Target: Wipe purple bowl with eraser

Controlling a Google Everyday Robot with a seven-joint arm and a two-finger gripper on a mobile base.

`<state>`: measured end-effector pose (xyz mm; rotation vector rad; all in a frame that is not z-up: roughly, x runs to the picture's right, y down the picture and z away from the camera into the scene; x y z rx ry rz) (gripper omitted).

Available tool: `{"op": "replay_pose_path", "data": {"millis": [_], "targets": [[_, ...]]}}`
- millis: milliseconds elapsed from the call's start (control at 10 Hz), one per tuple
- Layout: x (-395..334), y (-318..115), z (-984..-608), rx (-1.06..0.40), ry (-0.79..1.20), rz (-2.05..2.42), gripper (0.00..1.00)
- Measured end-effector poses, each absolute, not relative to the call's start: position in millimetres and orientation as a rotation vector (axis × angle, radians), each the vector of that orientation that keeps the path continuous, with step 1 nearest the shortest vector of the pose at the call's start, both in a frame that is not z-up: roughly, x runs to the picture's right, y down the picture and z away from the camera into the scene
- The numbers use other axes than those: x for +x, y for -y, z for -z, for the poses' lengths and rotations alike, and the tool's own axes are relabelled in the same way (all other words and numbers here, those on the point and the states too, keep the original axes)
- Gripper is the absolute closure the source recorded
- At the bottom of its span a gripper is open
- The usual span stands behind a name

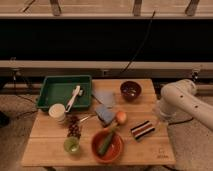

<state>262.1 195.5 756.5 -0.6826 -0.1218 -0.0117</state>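
The small dark purple bowl [130, 90] stands upright at the back right of the wooden table [45, 145]. The striped eraser [143, 129] lies flat near the front right, apart from the bowl. My white arm [176, 97] reaches in from the right, and its lower end hangs at the table's right edge. My gripper [160, 119] is at that end, just right of and above the eraser, touching neither eraser nor bowl.
A green tray [52, 89] holding a white utensil [74, 97] sits back left. Blue-grey cloths [105, 114], a peach-coloured fruit [121, 117], a white cup [57, 112], grapes [74, 129], a green cup [72, 145] and an orange bowl [116, 150] with a green vegetable fill the middle and front.
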Motion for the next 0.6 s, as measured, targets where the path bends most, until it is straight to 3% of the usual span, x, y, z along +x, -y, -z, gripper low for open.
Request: {"op": "replay_pose_path", "data": {"millis": [600], "targets": [[248,-216,-784,-0.675,0.223,0.053,0.35]]}}
